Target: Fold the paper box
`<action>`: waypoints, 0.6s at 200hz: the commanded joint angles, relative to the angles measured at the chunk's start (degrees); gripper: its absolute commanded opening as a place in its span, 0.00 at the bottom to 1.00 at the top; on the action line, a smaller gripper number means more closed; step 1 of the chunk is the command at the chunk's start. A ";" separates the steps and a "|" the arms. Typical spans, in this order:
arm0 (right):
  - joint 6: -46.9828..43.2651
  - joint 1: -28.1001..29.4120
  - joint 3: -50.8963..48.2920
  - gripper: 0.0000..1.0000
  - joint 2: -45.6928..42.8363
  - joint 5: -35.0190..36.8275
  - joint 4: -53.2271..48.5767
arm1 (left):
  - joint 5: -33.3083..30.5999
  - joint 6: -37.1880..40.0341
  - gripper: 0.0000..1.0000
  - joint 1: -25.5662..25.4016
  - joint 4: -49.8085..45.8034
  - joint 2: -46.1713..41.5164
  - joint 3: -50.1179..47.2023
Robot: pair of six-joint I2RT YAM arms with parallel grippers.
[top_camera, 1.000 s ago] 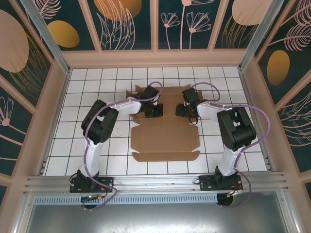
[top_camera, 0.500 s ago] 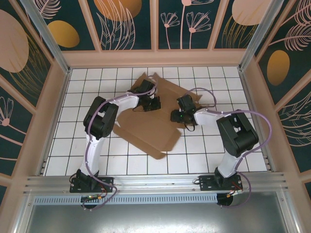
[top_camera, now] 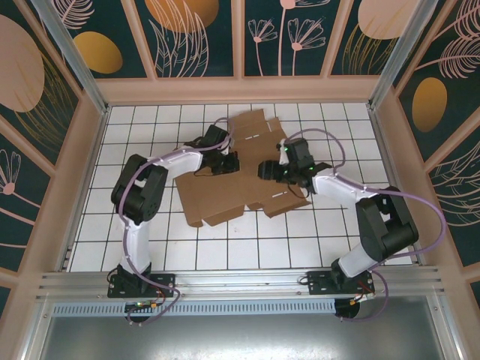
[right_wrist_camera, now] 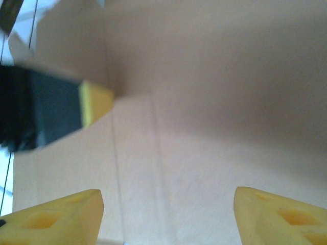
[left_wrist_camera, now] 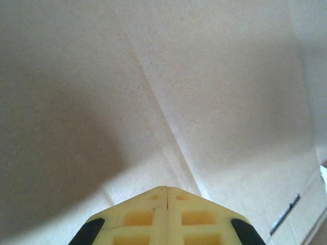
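The paper box (top_camera: 225, 196) is a flat brown die-cut cardboard sheet with creases and tabs, lying skewed on the white tiles. My left gripper (top_camera: 229, 161) rests on its upper-left part; in the left wrist view its yellow fingers (left_wrist_camera: 167, 190) are shut tip to tip with nothing between them, just over a crease in the cardboard (left_wrist_camera: 214, 76). My right gripper (top_camera: 267, 171) hovers over the sheet's right half, open. The right wrist view has cardboard (right_wrist_camera: 214, 117) under its spread fingertips (right_wrist_camera: 168, 204), and the left gripper (right_wrist_camera: 61, 109) at the left.
White tiled floor (top_camera: 135, 225) surrounds the sheet, bounded by beige-framed dark teal walls at the back and sides (top_camera: 240, 88). A metal rail (top_camera: 240, 281) runs along the near edge by both arm bases. Purple cables loop from each arm.
The cardboard sheet has turned on the floor from square-on to skewed and shifted toward the back. Both grippers have moved with it; the left elbow swung left, the right arm stretched out.
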 commanded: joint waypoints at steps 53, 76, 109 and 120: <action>-17.54 -13.03 25.75 0.70 21.28 9.25 -11.08 | -1.45 -4.42 0.00 3.79 4.03 -4.96 -10.08; -20.34 -15.90 31.41 0.70 27.75 6.94 -17.32 | -1.20 -4.78 0.00 4.02 4.24 -3.54 -10.69; -18.27 -19.55 28.25 0.71 29.43 -2.67 -16.24 | -0.88 -4.95 0.00 5.29 4.57 -2.77 -11.69; -16.20 -20.84 26.41 0.70 29.30 -8.89 -14.59 | -0.34 -5.20 0.00 5.68 4.85 -2.31 -11.77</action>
